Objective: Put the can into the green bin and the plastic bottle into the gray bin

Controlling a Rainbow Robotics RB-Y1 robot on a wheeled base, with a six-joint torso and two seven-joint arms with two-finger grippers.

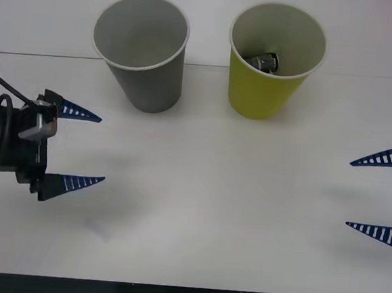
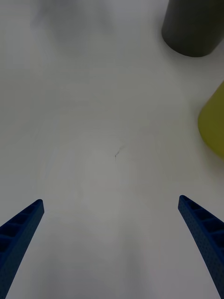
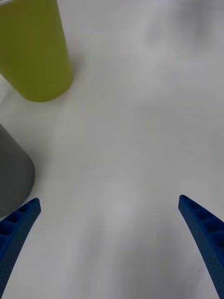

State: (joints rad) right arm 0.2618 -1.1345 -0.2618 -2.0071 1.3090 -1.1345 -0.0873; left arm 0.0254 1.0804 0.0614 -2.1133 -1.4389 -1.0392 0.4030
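1. Left gripper (image 1: 87, 148), blue ribbed fingers spread wide and empty, hovers over the white table (image 1: 198, 208) – the tapered gray cup-shaped bin (image 1: 143, 54) stands just ahead of it
2. Right gripper (image 1: 381, 195), likewise spread and empty, waits opposite, probably parked clear of both bins
3. Small silver aluminium can (image 1: 262, 61) – lying tilted inside the yellow-green tapered bin (image 1: 271, 91), ahead of the right gripper; that half looks done

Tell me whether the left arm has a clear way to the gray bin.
Probably yes. The left end effector is open over bare table, and nothing lies between it and the gray bin, which stands just ahead of it.
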